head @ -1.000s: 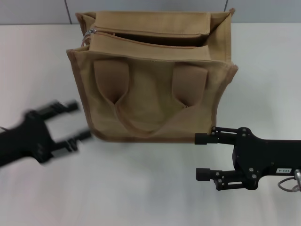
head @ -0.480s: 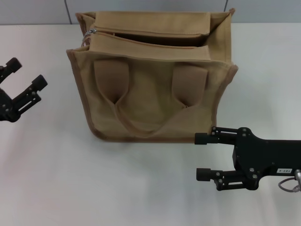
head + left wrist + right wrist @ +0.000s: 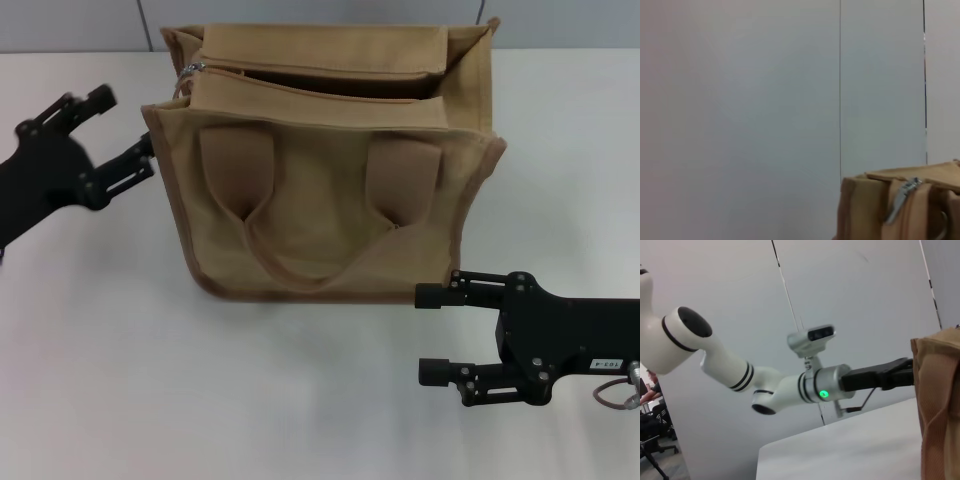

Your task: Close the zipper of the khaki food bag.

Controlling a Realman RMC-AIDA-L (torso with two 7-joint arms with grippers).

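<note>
The khaki food bag [image 3: 320,190] stands upright on the white table, with its handles hanging down the near face. Its zipper [image 3: 310,72] lies open across the top, showing a dark gap. The silver slider [image 3: 192,69] sits at the bag's left end. My left gripper [image 3: 124,124] is open and empty, just left of the bag's upper left corner. The left wrist view shows the bag's corner [image 3: 862,210] and the hanging pull tab [image 3: 900,200]. My right gripper [image 3: 430,334] is open and empty, low by the bag's front right corner.
The white table [image 3: 200,400] runs around the bag, with a grey wall [image 3: 80,25] behind it. In the right wrist view, my white left arm [image 3: 765,385] reaches toward the bag's edge [image 3: 940,390].
My left gripper has swung from the near left of the table, out to the left edge, then up to the bag's upper left corner. The right arm and the bag have not moved.
</note>
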